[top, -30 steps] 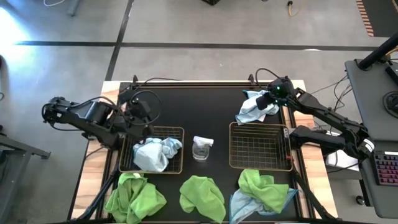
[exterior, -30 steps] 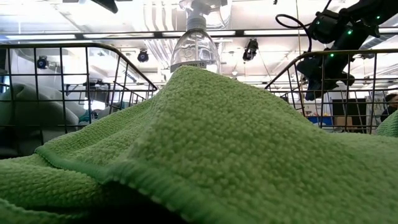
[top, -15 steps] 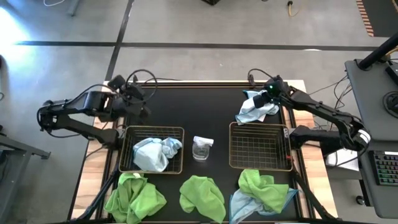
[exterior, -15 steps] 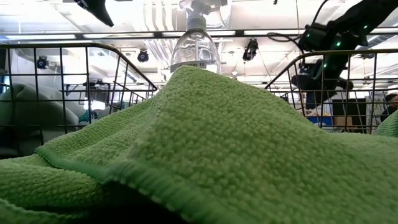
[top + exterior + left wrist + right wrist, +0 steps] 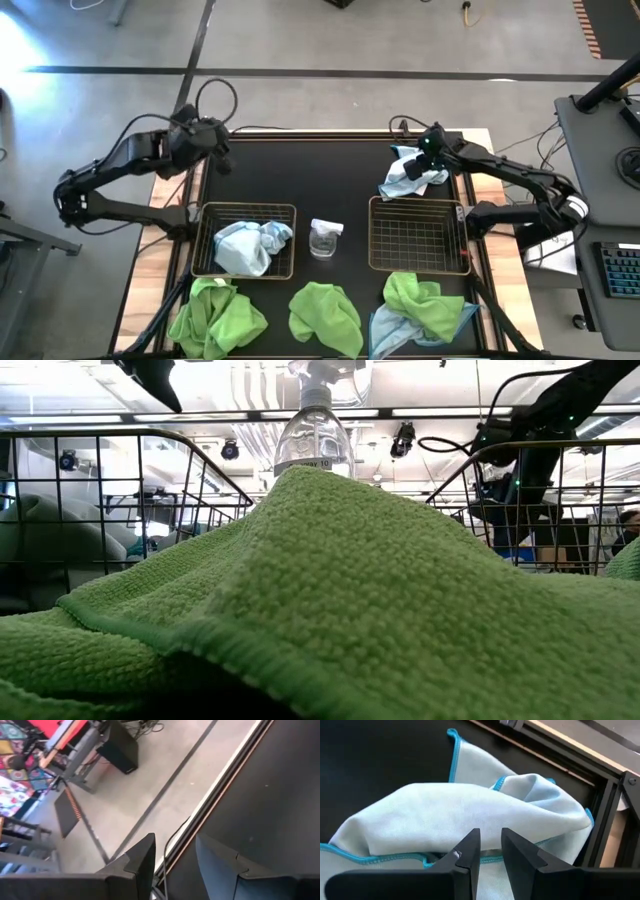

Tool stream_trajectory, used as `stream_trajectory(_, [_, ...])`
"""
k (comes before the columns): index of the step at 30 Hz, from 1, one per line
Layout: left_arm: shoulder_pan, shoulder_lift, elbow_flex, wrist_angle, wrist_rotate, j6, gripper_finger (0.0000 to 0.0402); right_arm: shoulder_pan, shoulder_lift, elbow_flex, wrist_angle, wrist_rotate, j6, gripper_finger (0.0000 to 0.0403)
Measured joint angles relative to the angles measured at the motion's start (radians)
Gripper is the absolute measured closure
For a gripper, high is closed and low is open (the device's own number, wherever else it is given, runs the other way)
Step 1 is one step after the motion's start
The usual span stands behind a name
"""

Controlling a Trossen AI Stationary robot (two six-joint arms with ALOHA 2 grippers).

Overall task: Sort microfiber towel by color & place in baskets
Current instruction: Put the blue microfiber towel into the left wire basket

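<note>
Hovering right gripper (image 5: 487,847) over pale blue towel (image 5: 408,172) at counter's (image 5: 320,180) far right corner, fingers narrowly parted, gripping nothing | left gripper (image 5: 175,857) raised at far-left edge, fingers apart, empty

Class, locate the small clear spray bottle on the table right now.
In the high view the clear spray bottle stands mid-table between the two wire baskets, the left basket holding a pale blue towel and the right basket bare.

Grey concrete floor (image 5: 300,40) — taped lines
</note>
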Motion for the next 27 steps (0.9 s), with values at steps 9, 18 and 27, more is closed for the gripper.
stream_trajectory(9, [0.163, 0.007, -0.007, 0.094, 0.145, 0.147, 0.0275, 0.000, 0.039, 0.054, -0.060, 0.001, -0.020, 0.0268])
stream_trajectory(18, [0.321, 0.030, -0.007, 0.134, 0.267, 0.240, 0.0275, 0.000, 0.101, 0.123, -0.244, -0.017, 0.026, 0.0223])
stream_trajectory(27, [0.422, 0.041, -0.007, 0.153, 0.363, 0.278, 0.0275, 0.001, 0.150, 0.131, -0.274, -0.201, 0.048, 0.0220])
